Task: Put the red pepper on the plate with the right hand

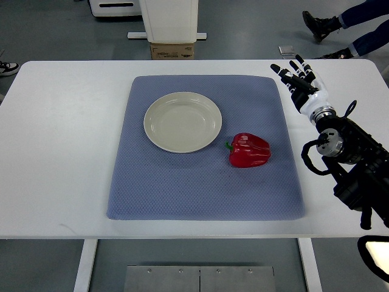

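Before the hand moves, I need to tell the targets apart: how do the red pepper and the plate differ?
The red pepper is glossy red and lumpy with a green stem; the plate is pale cream, round and shallow. The plate covers more of the mat than the pepper. The pepper lies nearer the right hand; the plate sits farther left, empty. Both rest on the blue mat, apart from each other.

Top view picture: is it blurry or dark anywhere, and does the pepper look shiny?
Top view: sharp and evenly lit all over; the red pepper has small bright shiny spots on its skin; only soft, faint shadows sit under the plate and the right hand; the white table looks bright but not glaring.
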`<control>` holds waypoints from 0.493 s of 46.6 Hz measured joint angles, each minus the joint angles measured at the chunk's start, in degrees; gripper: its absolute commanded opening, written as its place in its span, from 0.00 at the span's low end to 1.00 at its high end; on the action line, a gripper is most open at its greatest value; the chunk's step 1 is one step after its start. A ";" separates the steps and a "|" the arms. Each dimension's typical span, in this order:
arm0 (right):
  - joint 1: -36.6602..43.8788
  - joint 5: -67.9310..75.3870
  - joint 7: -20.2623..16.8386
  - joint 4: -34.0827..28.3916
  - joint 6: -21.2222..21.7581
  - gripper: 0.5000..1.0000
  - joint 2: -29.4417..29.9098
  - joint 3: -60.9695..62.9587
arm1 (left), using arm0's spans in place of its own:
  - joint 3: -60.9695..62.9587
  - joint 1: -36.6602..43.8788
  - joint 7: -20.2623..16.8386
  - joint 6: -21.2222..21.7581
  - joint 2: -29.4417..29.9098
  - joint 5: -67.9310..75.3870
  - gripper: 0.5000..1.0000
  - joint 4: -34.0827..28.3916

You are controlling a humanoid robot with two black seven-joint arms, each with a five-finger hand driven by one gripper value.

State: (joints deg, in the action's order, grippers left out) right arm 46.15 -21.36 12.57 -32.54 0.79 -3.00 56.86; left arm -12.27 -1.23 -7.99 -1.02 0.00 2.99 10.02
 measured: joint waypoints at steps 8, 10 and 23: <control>0.00 0.00 0.06 0.00 0.00 1.00 0.02 0.00 | 0.05 0.00 0.00 0.15 0.00 0.00 1.00 -0.01; 0.00 0.00 0.05 0.00 0.00 1.00 0.02 0.00 | 0.05 0.00 0.00 0.15 0.00 0.00 1.00 -0.01; 0.17 0.00 0.01 0.01 0.08 1.00 -0.07 0.00 | 0.04 0.00 0.00 0.05 0.00 0.00 1.00 -0.01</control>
State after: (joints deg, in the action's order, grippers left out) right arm 46.32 -21.36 12.57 -32.52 0.87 -3.07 56.86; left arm -12.23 -1.23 -7.99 -0.97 0.00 2.99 10.02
